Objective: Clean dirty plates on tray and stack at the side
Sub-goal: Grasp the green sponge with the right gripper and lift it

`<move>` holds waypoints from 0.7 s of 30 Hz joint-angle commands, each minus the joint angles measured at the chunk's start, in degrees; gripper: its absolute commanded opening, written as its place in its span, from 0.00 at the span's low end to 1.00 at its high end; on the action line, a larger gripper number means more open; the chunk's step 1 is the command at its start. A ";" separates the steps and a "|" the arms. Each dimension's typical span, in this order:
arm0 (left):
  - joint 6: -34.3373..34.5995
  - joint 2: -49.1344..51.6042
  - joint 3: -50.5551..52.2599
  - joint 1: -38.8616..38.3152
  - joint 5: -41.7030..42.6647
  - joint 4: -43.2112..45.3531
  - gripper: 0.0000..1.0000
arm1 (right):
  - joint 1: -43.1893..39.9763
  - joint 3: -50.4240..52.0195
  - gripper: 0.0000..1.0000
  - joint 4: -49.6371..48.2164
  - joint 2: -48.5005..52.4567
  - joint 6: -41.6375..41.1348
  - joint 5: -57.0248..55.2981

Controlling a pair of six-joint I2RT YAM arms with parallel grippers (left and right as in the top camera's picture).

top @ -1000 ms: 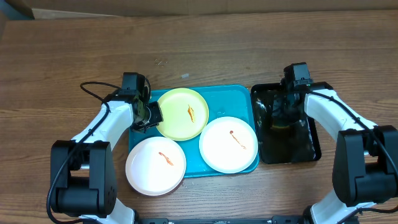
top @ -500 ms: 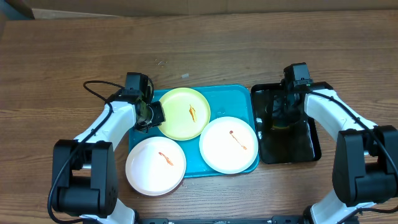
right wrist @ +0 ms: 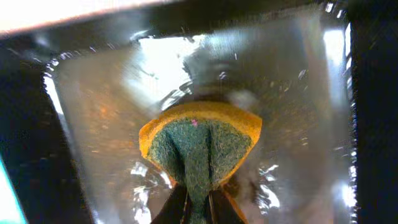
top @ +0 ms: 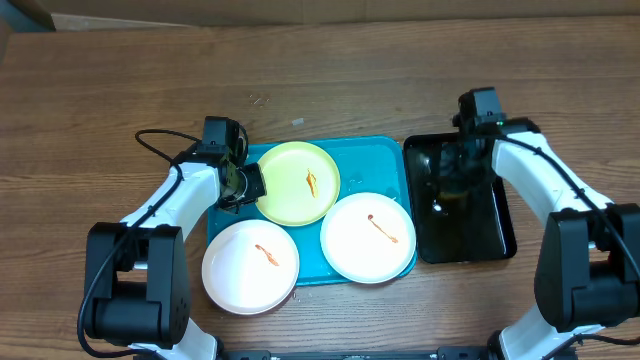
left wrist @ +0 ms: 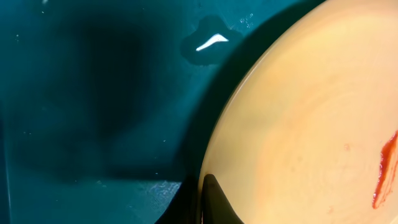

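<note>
1. My left tool [top: 247, 186] is closed on the left rim of the yellow-green plate [top: 290, 165]. In the left wrist view both dark fingers show, one on each side of that rim.
2. From the left tool, the yellow-green plate spreads away to the right, across the far-left part of the turquoise tray [top: 372, 160]. It has an orange-red smear near its middle.
3. Beside the left tool there is bare tray floor, with a small water drop [left wrist: 208, 43] just ahead of the fingers.
4. On my side of the left tool, the first white plate [top: 240, 275] sits at the tray's near-left corner. Its edge hangs out over the tabletop [top: 100, 100], and it carries a thin reddish smear.
5. Between my two tools, closer to the right one, the second white plate [top: 355, 245] lies on the near-right part of the tray, also smeared. Its rim meets the yellow-green plate's rim, and I cannot tell which lies on top.
6. The black tray [top: 492, 232] sits just beside the turquoise tray, directly below my right tool [top: 452, 190]. Its floor looks shiny and wet.
7. My right tool is clamped on a sponge [right wrist: 199, 146], yellow with a green scouring face, folded and pinched between the fingertips. I cannot tell whether the sponge touches the black tray's floor.
</note>
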State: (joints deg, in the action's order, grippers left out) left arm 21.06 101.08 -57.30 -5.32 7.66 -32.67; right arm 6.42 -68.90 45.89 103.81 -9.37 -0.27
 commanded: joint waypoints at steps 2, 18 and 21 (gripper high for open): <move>0.17 0.35 -0.22 -0.59 -7.96 0.11 0.04 | 0.07 -3.43 0.04 1.64 0.13 0.81 -0.26; -0.50 0.13 -1.44 -0.59 -8.72 0.13 0.04 | 1.14 -7.15 0.04 8.52 0.13 -2.84 -1.49; -0.52 0.13 -1.84 -0.59 -8.74 -0.13 0.04 | 1.25 -11.87 0.04 13.03 0.13 -2.54 -1.77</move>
State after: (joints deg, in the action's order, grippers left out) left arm 21.02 101.06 -57.74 -5.93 2.44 -32.58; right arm 7.27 -75.57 57.54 103.90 -12.14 -2.76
